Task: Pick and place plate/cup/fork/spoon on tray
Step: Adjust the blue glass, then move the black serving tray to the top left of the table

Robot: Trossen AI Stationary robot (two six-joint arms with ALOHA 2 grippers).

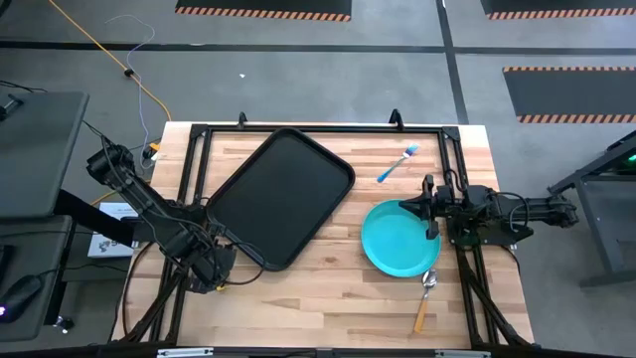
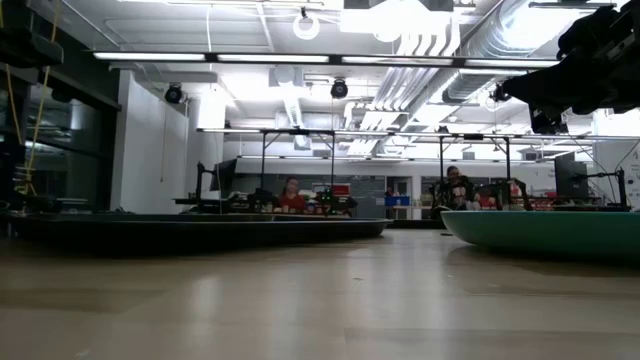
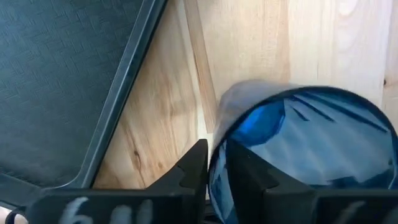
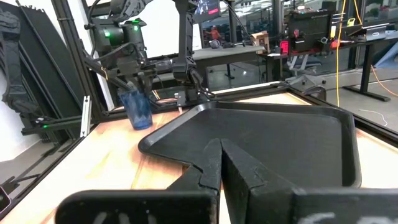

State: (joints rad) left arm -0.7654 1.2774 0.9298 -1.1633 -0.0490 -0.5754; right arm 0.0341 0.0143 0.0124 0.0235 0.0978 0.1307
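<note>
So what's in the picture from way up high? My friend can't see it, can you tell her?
A black tray lies slanted on a wooden table, with nothing on it. The left gripper sits off the tray's near corner; the right gripper hangs over the edge of a turquoise plate. A blue fork and an orange-handled spoon lie near the plate.

This is a robotics lab in an open industrial hall. Bare ducts [image 2: 480, 40] and strip lights run overhead, people [image 2: 291, 193] sit at far workbenches, and hazard-striped mats [image 1: 263, 8] lie on the grey floor.

Grey floor [image 1: 298, 80] with hazard-striped mats [image 1: 263, 10]; beyond, a bright workshop with ceiling ducts [image 2: 450, 40], desks and seated people [image 2: 290, 195].
</note>
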